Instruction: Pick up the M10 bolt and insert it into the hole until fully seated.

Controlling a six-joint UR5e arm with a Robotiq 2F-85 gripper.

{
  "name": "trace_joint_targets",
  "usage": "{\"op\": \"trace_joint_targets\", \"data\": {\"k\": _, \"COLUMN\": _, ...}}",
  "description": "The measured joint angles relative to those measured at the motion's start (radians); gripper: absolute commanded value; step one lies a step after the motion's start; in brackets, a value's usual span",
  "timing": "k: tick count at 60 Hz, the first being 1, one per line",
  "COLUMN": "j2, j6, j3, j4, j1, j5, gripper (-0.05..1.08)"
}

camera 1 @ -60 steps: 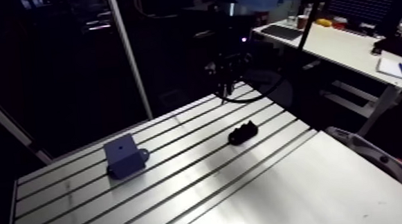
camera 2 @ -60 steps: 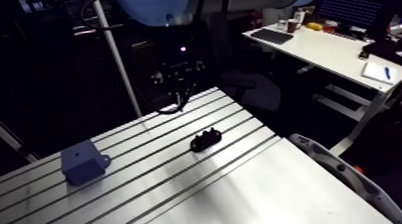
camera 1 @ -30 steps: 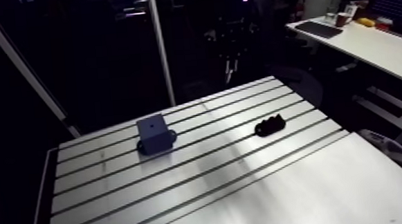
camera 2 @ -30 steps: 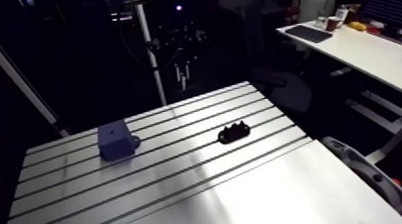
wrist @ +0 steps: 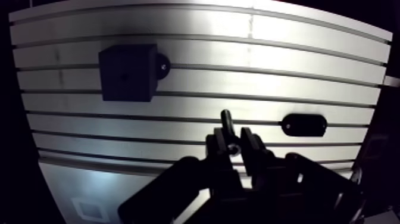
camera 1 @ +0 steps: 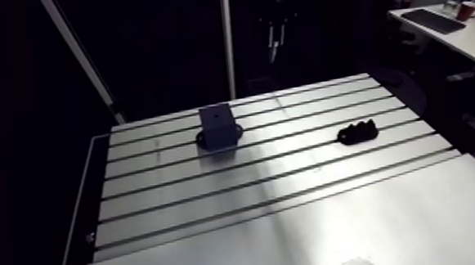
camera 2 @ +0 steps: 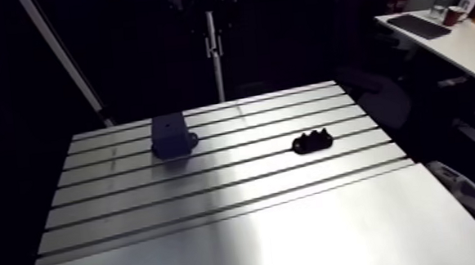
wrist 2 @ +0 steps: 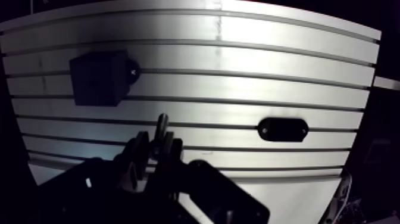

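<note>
So the tool (wrist: 234, 140) is closed narrow on the M10 bolt (wrist: 226, 121), pinched between the two fingers with its dark shank poking out ahead of them. In the wrist view it's over the slotted worktop (wrist: 268, 77), well apart from everything else. The dark block (wrist: 128, 72) sits ahead and off to one side, with a little hole (wrist: 123, 75) showing on its face. A small black holder piece (wrist: 304, 125) lies on the other side, nearer the tool. In the arm view, block and holder sit well apart on the slats.
</note>
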Motion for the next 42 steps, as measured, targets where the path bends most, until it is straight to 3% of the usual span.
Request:
{"op": "trace_joint_targets", "data": {"k": 27, "j2": 0.119, "j6": 0.085, "j3": -0.213, "j4": 0.192, "j1": 0.127, "j5": -0.006, "gripper": 1.08}}
{"op": "trace_joint_targets", "data": {"k": 42, "j2": 0.142, "j6": 0.104, "j3": -0.251, "j4": 0.235, "j1": 0.158, "j5": -0.009, "gripper": 1.08}}
